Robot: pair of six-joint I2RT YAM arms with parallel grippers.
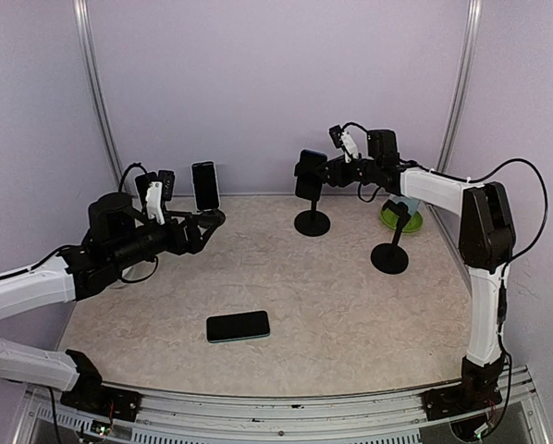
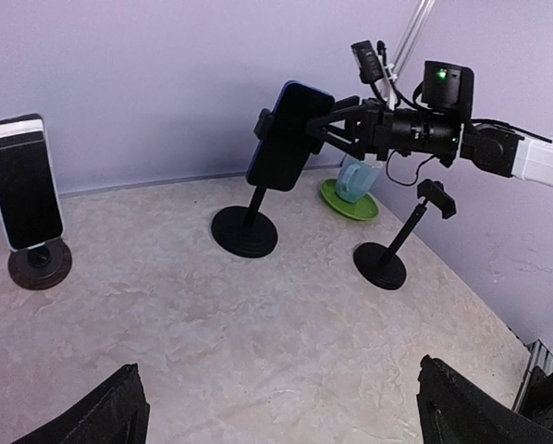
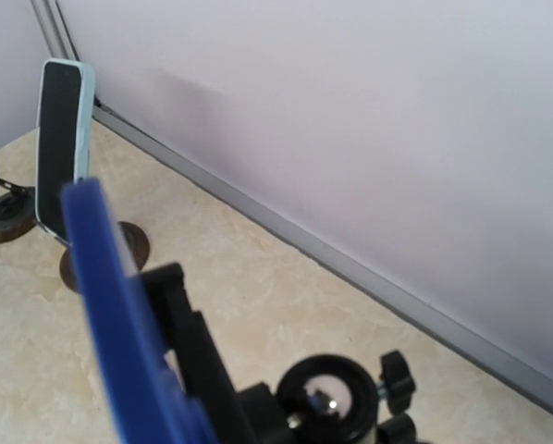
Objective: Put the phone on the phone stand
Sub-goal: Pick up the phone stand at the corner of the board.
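Note:
A blue phone sits upright in the clamp of the middle black stand. It also shows in the left wrist view and edge-on in the right wrist view. My right gripper reaches to the back of that phone and clamp; its fingers touch there, but their grip is hidden. A second black phone lies flat on the table, near the front. My left gripper is open and empty above the table at the left.
A third phone stands on a small round stand at back left. An empty black stand stands at the right. A green plate with a blue cup is behind it.

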